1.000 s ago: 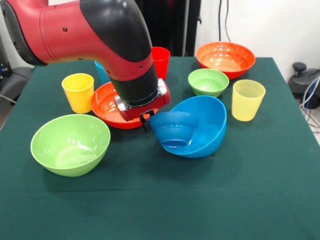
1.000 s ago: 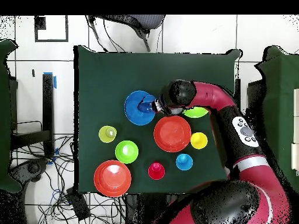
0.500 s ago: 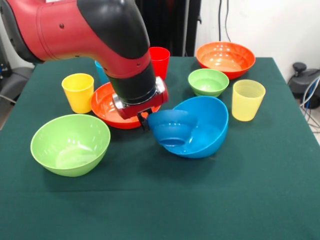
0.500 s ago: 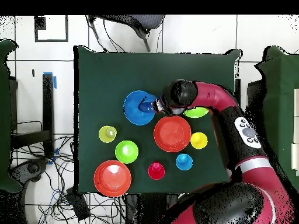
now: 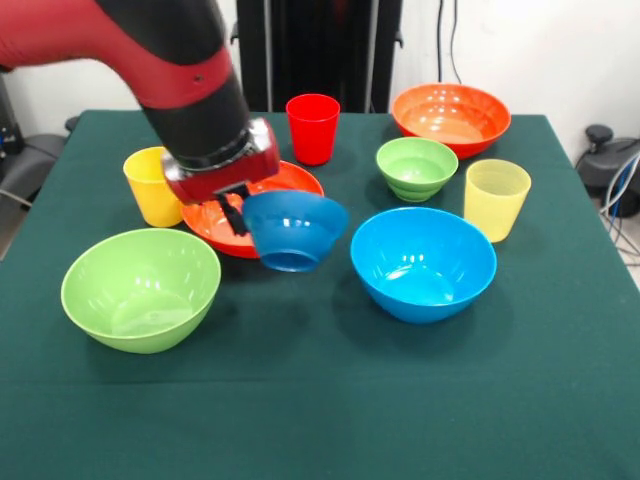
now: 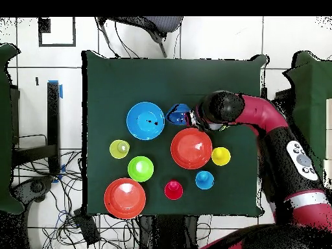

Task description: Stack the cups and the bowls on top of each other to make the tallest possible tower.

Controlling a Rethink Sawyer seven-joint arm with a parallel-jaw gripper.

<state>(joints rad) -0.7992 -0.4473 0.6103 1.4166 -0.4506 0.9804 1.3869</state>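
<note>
Gripper (image 5: 236, 213) pinching rim of small dark blue bowl (image 5: 292, 230), held tilted just above the cloth, overlapping front edge of near orange-red bowl (image 5: 215, 222). Big blue bowl (image 5: 423, 263) upright, empty, apart to one side. Big green bowl (image 5: 141, 288), small green bowl (image 5: 416, 167), far orange-red bowl (image 5: 451, 118) all empty. No stack anywhere.

A dark green cloth (image 5: 420, 400) covers the table. Beyond the cloth stands a white wall (image 5: 530, 50) with hanging black cables (image 5: 445, 40). White floor tiles (image 6: 214, 35) surround the cloth; an office chair (image 6: 139, 27) sits beside it.
</note>
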